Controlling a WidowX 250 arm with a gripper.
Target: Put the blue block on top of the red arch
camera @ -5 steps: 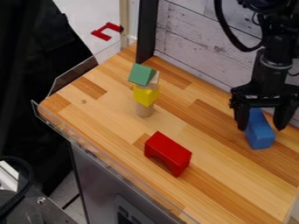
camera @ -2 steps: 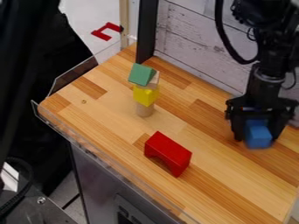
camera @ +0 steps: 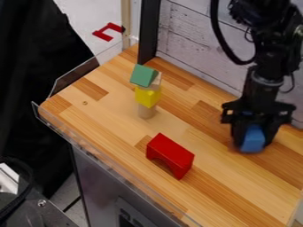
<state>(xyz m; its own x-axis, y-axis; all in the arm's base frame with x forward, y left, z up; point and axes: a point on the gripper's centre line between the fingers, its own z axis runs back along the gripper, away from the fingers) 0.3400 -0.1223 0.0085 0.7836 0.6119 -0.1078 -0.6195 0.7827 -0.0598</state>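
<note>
One blue block [camera: 253,140] is located between the fingers of the gripper [camera: 254,144], which are closed onto its sides. Relative to the red arch [camera: 172,153], block and gripper are positioned well apart, to the right. Beyond the arch, upper left, a yellow block [camera: 147,96] supports a tilted green block [camera: 143,76].

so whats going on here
The black robot gripper has its fingers closed around the blue block, toward the right of the wooden counter. The red arch stands apart with nothing on top, so the block is not yet placed. A small tower with a green block on top stands farther back.
</note>
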